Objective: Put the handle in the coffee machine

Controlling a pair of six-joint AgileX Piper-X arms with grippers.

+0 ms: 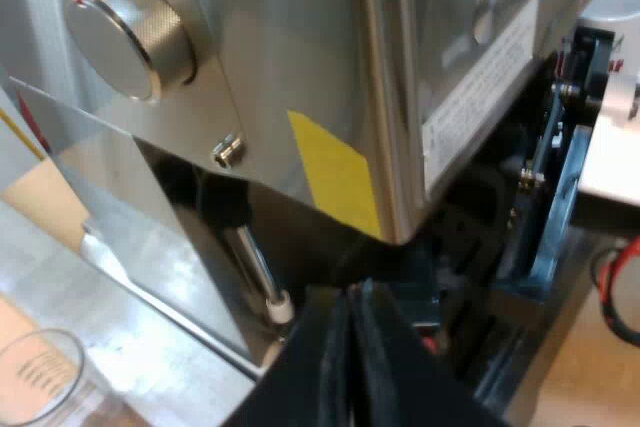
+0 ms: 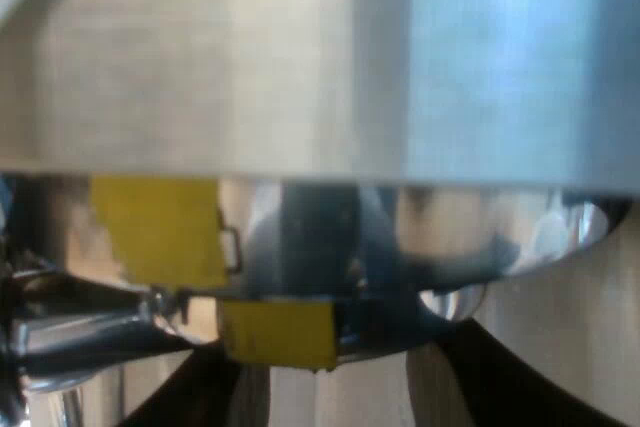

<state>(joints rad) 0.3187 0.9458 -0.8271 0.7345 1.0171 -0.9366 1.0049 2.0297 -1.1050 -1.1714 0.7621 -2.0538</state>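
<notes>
Left wrist view: left gripper (image 1: 355, 347) clenched, fingertips pressed together, low at the espresso machine (image 1: 290, 67)'s corner, with the measuring glass (image 1: 40, 377) nearby. Right wrist view: right gripper (image 2: 340, 392) spread wide beneath the machine's front, where what looks like the metal holder (image 2: 470, 237) sits tight against the underside.

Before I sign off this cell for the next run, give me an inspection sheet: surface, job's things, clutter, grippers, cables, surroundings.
surface: tan tabletop beside the machine.
job's things: espresso machine close up, with knurled knob, steam wand, yellow tape patch; shiny round metal part under its front, holder or not I cannot tell.
clutter: measuring glass near the wand.
grippers: left gripper, fingers together, below the machine's corner; right gripper, fingers apart, under the machine's front.
cables: red wire on the tabletop.
surroundings: blue-and-black frame next to the machine.
</notes>
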